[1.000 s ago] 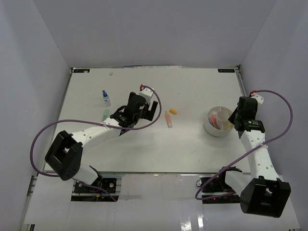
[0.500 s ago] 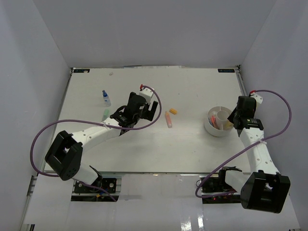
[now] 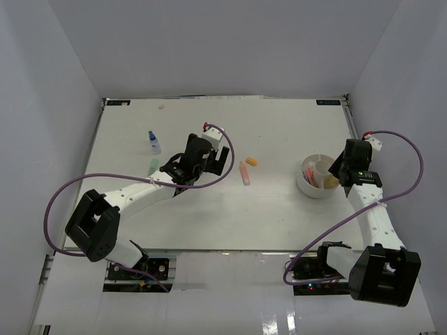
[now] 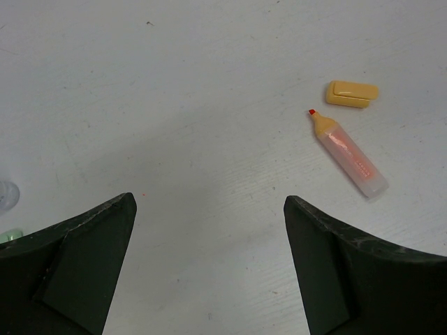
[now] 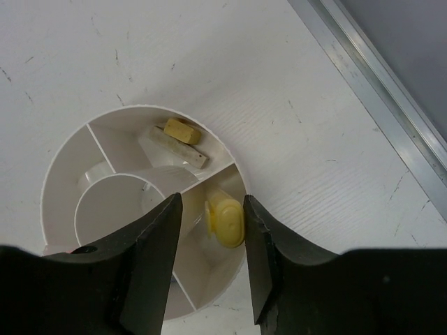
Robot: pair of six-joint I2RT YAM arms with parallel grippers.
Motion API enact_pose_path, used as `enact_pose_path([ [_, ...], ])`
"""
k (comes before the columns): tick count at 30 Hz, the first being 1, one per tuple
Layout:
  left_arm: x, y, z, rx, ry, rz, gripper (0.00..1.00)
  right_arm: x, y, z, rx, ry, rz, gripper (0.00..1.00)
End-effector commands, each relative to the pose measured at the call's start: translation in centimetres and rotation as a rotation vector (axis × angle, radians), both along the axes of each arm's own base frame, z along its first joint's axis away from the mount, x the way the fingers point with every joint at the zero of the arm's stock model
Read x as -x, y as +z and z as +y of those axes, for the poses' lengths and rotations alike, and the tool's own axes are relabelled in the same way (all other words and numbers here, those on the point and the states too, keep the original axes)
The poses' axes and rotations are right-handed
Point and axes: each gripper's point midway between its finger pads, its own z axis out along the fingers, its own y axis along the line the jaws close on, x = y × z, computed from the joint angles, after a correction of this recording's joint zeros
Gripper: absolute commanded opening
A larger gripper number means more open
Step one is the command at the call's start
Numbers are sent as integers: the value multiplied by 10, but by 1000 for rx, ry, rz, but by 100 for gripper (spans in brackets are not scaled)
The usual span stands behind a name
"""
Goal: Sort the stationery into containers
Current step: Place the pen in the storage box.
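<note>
Yellow plastic sits between the fingers of the right end effector (image 5: 211,206): a marker (image 5: 225,222), end-on, inside an outer compartment of the tub (image 5: 52,181). The jaws stand partly apart, with a gap on the marker's left side, so I judge it is not clamped. A yellow eraser (image 5: 181,130) lies in the compartment beyond it.

Further out, the left end effector (image 4: 209,201) hangs over the desk (image 4: 174,84) with its jaws wide apart and nothing between them. Ahead of it lies an orange highlighter (image 4: 348,155) with its tip bare, and just past that tip its cap (image 4: 351,93). Both look light, stiff and smooth. The highlighter is probably best pinched across mid-barrel, away from the wet tip. The cap is low and flat, so the fingers likely have to reach the desk surface to catch it. Left of the arm lies a green pen (image 3: 151,166), and farthest off a bottle (image 3: 153,142) stands upright. It may tip, so a hold on its body below the cap seems safest.

The right wrist view alone shows the gap at the marker. From above, the arm hides those jaws. Only the top view shows the pinkish pens in the tub's left compartment, and the bottle and green pen whole.
</note>
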Motion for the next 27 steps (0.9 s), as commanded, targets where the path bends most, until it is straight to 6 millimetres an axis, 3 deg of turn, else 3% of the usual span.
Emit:
enact_pose_path([
  [1,0,18,-2,37,-5,-31,98,-3,0,-6,13,-27,-25,47],
  [5,0,17,-1,35,-5,-29,98,-4,5,-7,19,-31,-38,52],
  [11,0,16,-2,41,4,-20,98,-5,32,-10,49,-26,-100,79],
  [19,-2,14,1,63,43,4,98,-3,78,-8,112,56,-162,98],
  [22,-6,11,11,112,111,59,98,-5,101,2,125,144,-216,94],
  [27,-15,2,68,176,284,158,98,-6,126,32,83,299,-303,91],
])
